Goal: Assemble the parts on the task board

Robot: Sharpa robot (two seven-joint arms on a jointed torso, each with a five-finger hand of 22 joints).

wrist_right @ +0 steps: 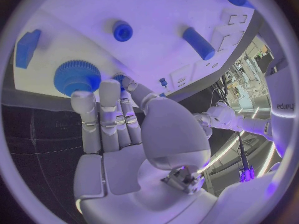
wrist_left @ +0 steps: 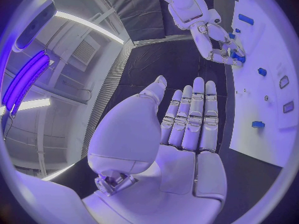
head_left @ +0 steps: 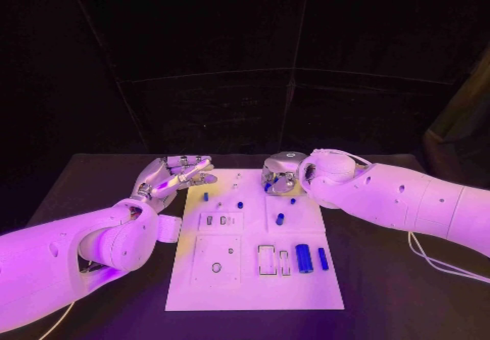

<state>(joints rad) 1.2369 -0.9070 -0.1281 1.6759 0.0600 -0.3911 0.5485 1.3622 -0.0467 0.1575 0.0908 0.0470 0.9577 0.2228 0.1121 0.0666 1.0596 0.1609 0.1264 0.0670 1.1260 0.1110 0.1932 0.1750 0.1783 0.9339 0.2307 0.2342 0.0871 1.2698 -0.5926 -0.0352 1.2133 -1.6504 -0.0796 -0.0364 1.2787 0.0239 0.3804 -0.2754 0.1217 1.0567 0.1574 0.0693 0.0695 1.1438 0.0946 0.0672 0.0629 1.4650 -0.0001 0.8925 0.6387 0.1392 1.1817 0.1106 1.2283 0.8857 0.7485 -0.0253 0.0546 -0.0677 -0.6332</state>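
Task board point(head_left: 255, 283): white plate mid-table, between your two hands.
Blue gear point(wrist_right: 76, 77): at the board's far edge, right under your right hand's fingertips.
Right hand point(head_left: 281, 176): fingers extended onto the gear; grip unclear.
Left hand point(head_left: 171, 177): flat, fingers straight, empty, beside the board's far-left corner.
Blue cylinder point(head_left: 303, 258): lying near the board's near-right part, well away from both hands.

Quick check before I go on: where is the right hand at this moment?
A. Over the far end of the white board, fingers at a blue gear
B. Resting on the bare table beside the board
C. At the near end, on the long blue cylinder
A: the right hand is over the board's far end, and its fingertips reach the blue gear.
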